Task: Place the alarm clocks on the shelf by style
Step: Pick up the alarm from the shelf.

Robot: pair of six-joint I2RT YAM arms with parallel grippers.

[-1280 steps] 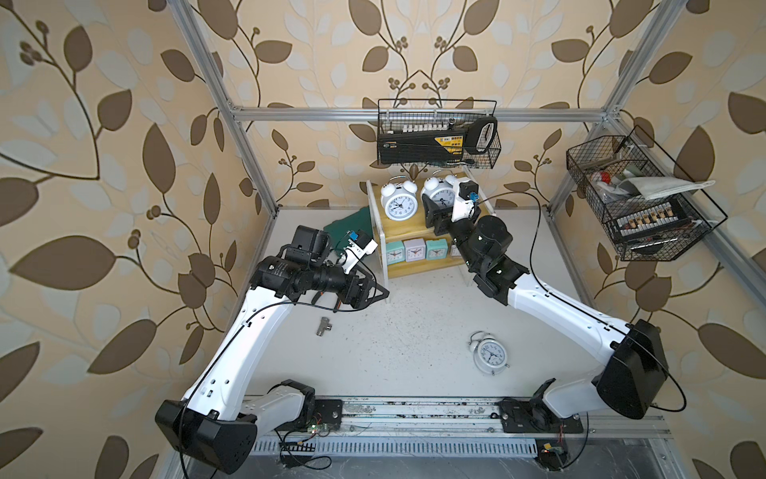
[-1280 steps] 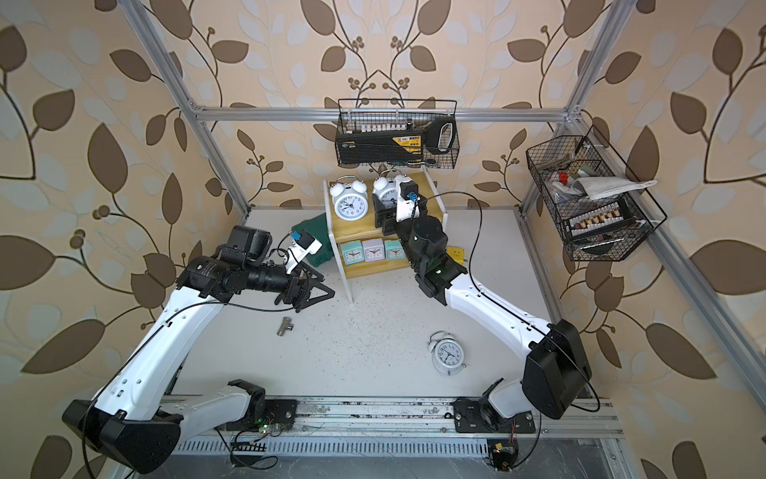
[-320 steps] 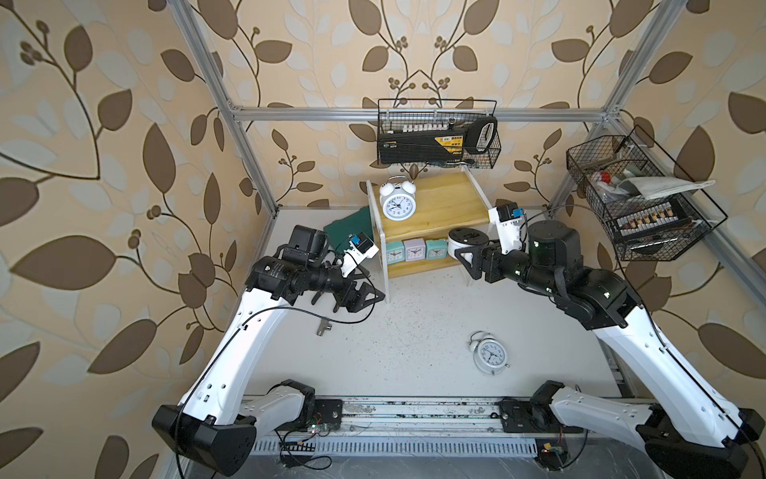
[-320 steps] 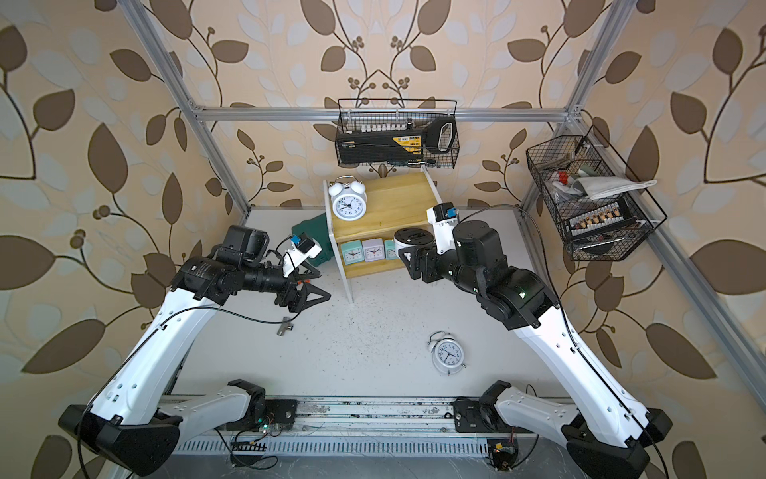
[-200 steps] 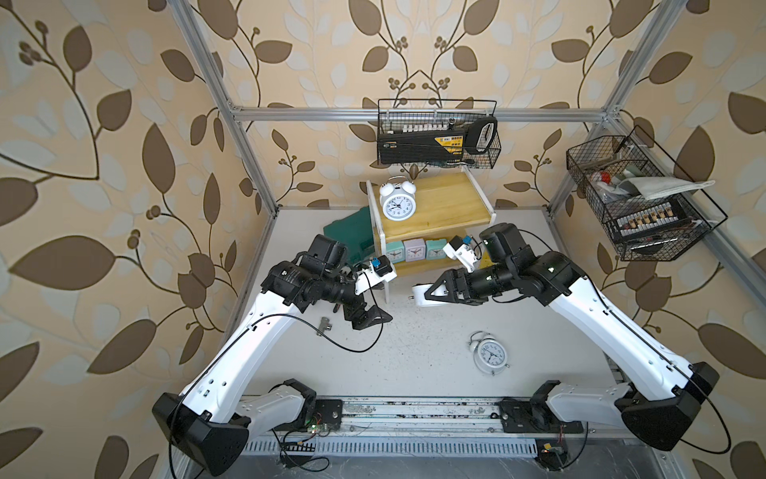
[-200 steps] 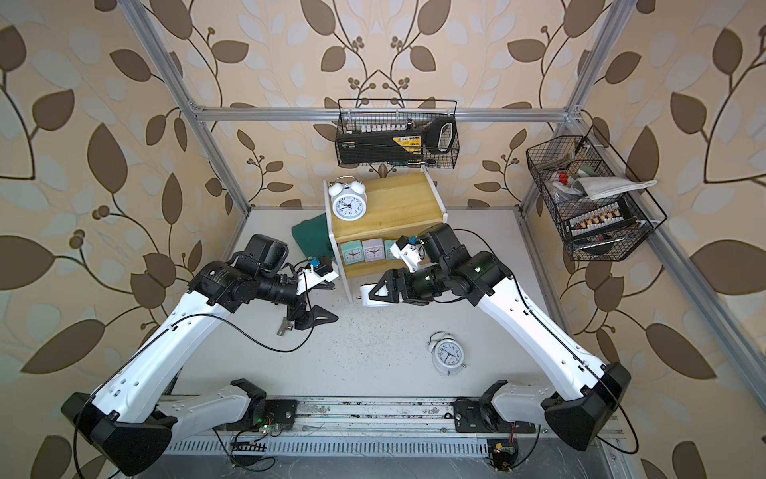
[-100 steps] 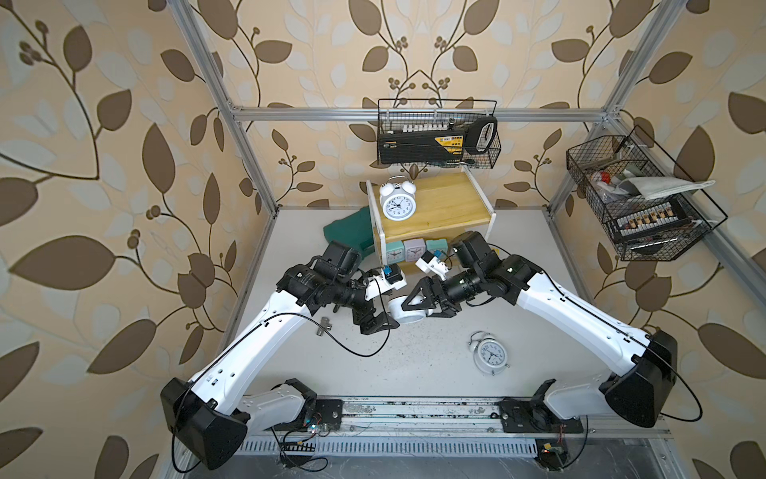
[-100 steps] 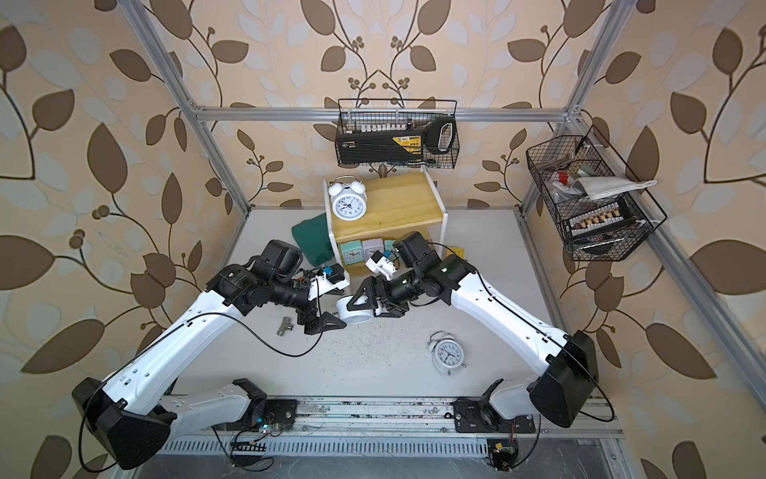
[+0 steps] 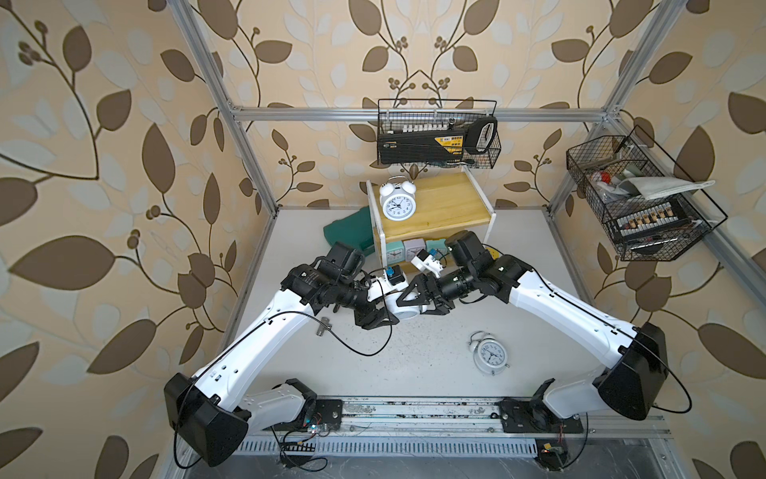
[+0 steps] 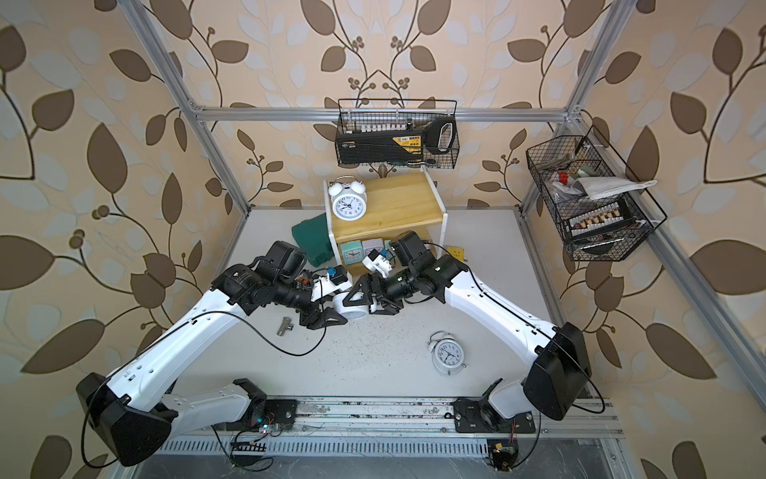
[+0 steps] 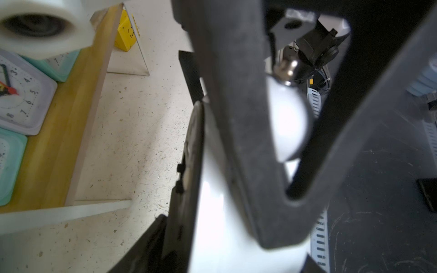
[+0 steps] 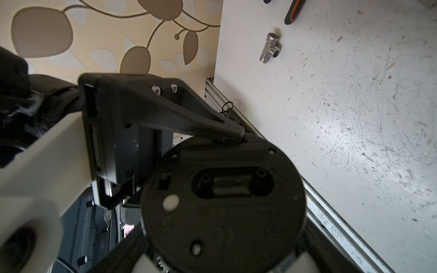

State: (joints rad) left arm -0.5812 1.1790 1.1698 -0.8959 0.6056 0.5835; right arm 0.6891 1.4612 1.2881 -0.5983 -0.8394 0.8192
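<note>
1. Our right hand grips a round white twin-bell clock by its body, over the surface. In the right wrist view the clock's black back faces the camera.
2. Our left hand meets it from the opposite side, set around the same clock. One of its fingers touches the rim of that back with its tip. We cannot tell whether this hand has clamped down.
3. The shelf stands beyond both hands, just past the right hand's wrist. A second twin-bell clock stands upright on its top board, toward the left hand's side.
4. On the lower board, facing the hands, sit a teal square clock, a lilac square clock and a second teal clock, which is partly hidden by the right wrist.
5. A third twin-bell clock lies face up on the surface to the right of the right hand, well apart from it.
6. A small metal fitting lies on the surface to the left of the left hand, near its wrist.
</note>
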